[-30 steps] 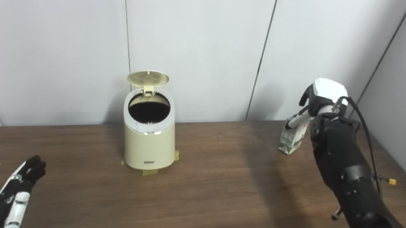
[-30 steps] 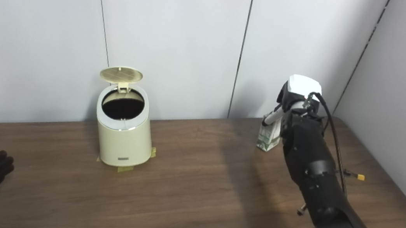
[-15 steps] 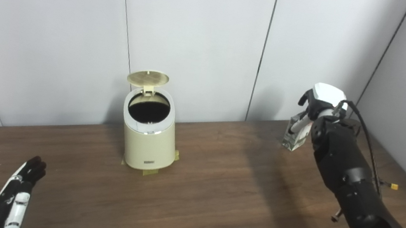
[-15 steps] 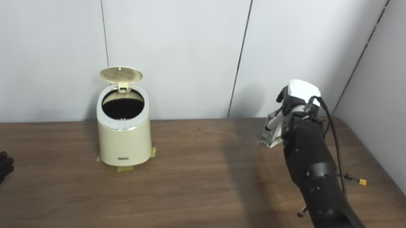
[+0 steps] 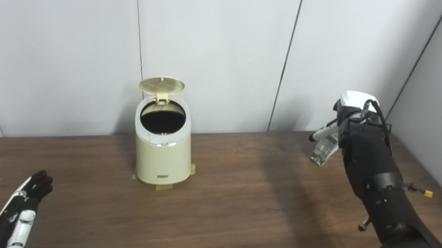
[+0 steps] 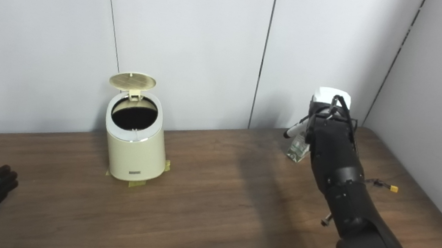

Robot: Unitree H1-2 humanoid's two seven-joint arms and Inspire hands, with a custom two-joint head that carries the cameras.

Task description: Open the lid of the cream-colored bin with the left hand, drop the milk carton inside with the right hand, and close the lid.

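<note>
Opening at the milk carton (image 5: 322, 150) off to the far right, the right hand (image 5: 348, 115) must grip it and carry it leftward to the open cream-colored bin (image 5: 162, 146), while the left hand (image 5: 22, 209) lies flat, fingers apart, holding nothing.

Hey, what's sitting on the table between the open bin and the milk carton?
Nothing. In both eye views, only bare wooden table lies between the bin and the milk carton, crossed by a shadow.
</note>
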